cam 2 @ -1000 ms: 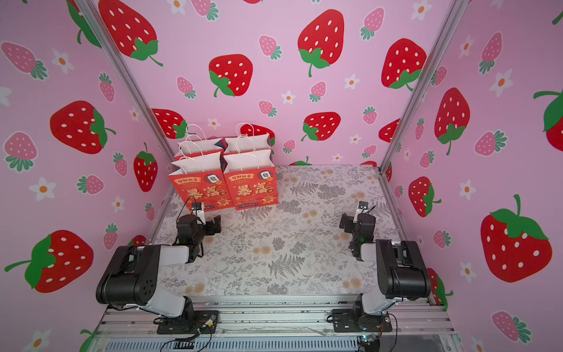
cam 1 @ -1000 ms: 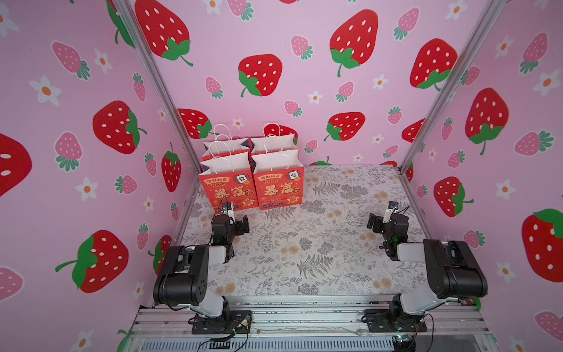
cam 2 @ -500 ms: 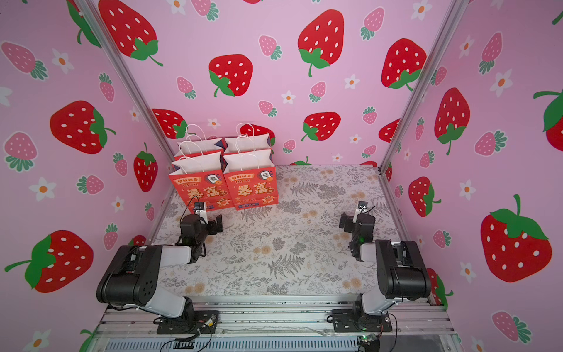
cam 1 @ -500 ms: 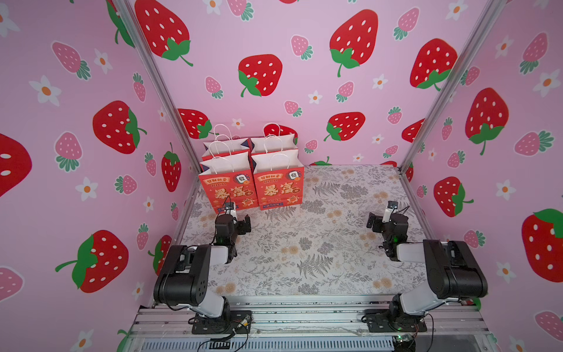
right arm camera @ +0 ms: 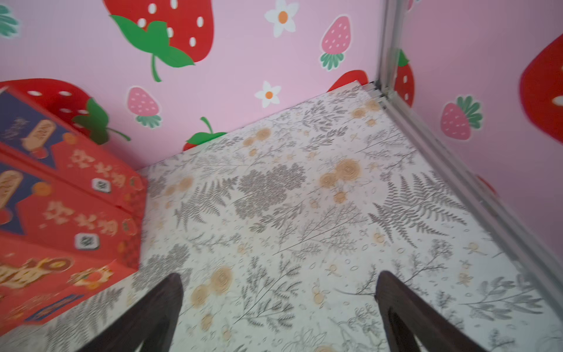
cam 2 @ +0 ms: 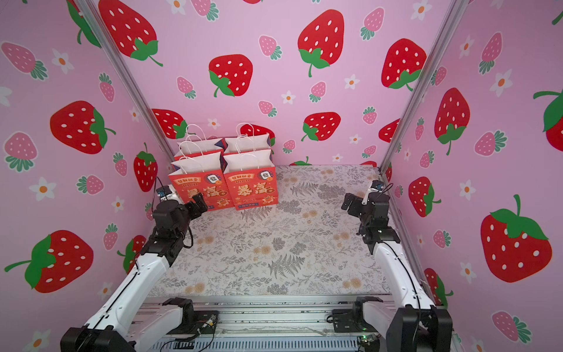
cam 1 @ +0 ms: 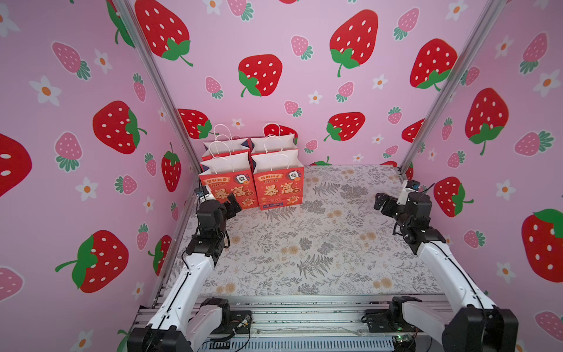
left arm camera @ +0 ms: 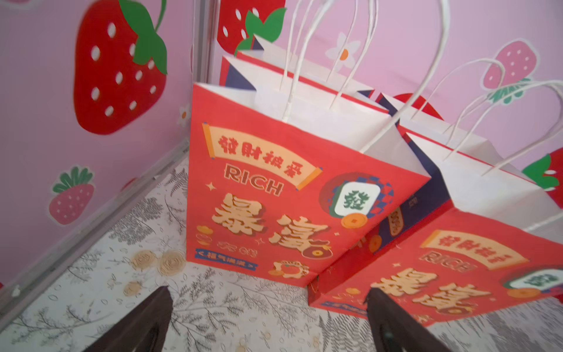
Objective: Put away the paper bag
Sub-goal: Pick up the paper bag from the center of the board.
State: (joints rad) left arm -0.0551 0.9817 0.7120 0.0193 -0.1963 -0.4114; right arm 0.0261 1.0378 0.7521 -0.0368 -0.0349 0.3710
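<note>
Left end effector [cam 1: 233,205] now closer, jaws wide, empty, just before the front-left paper bag [cam 1: 226,185].

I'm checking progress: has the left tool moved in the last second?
Yes. The left tool has advanced toward the front paper bag nearest it; in a top view it now overlaps that bag's lower edge.

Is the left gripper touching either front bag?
Cannot tell. In the left wrist view one finger of the open left gripper overlaps a front bag; both top views show overlap too, no plain gap or contact.
</note>
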